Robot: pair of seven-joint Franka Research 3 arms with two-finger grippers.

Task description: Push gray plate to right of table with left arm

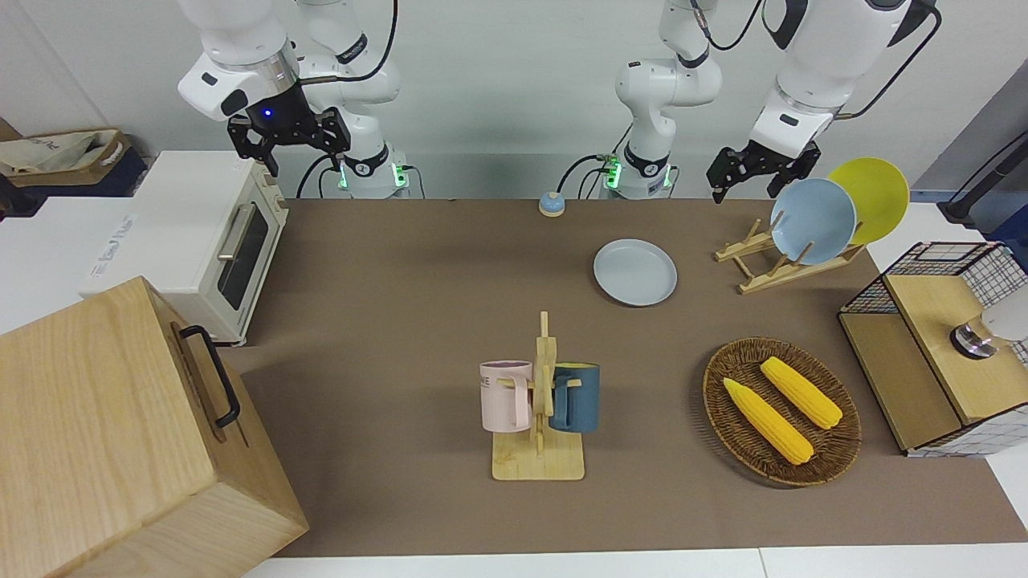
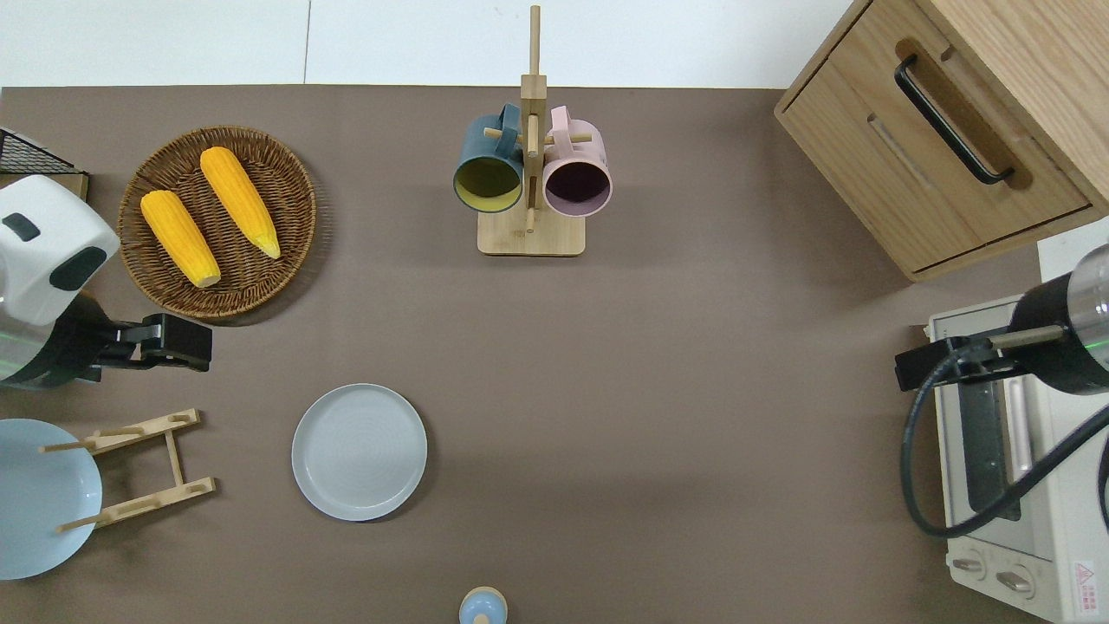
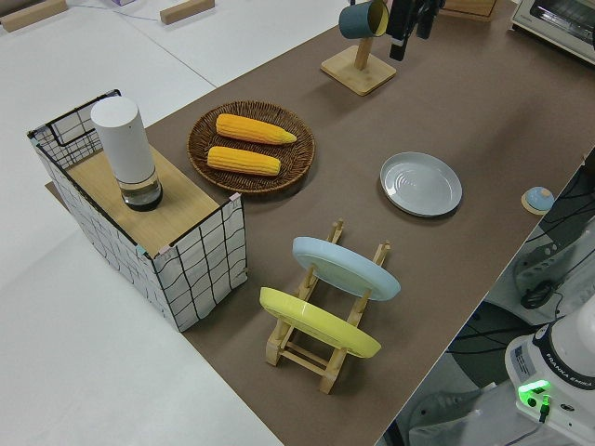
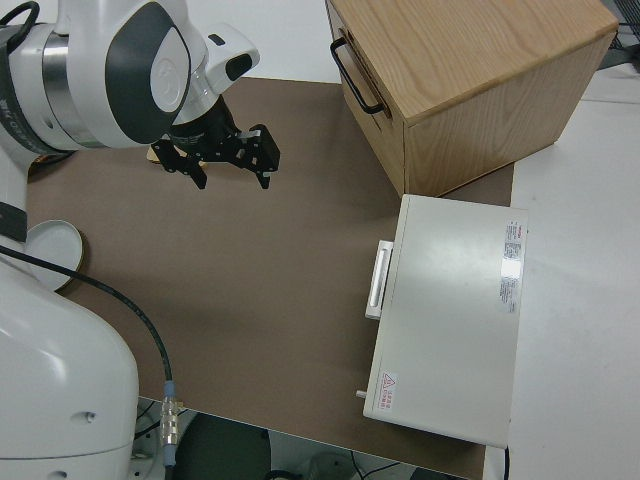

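Judging from how things lie, the push has not been started. The gray plate (image 2: 359, 451) is seen flat on the brown surface (image 2: 676, 390), toward the left arm's end, nearer to the robots than the wicker basket (image 2: 217, 222) and beside the wooden plate rack (image 2: 143, 468), apart from both. It is touched by nothing.

The left gripper (image 2: 178, 341) is held up in the air, over bare surface between the basket and the rack, well apart from the plate. Its jaws appear parted in the front view and nothing is held in them. The right gripper (image 1: 291, 138) is parked; its jaws are spread wide and empty.

What is left is judged to be the whole job: the left gripper has to be brought down beside the plate on the side toward its own end, and the plate slid across toward the right arm's end.

A long stretch of bare brown surface lies along that path. A mug tree (image 2: 531, 165) with a dark blue and a pink mug stands farther from the robots, and a small blue bell (image 2: 483, 606) nearer to them; both seem clear of a straight slide. A white toaster oven (image 2: 1005, 451) and a wooden drawer box (image 2: 944, 130) stand at the right arm's end. A sky-blue plate (image 1: 813, 221) and a yellow plate (image 1: 875, 197) are propped in the rack, and a wire-sided box (image 1: 932, 345) stands nearby.
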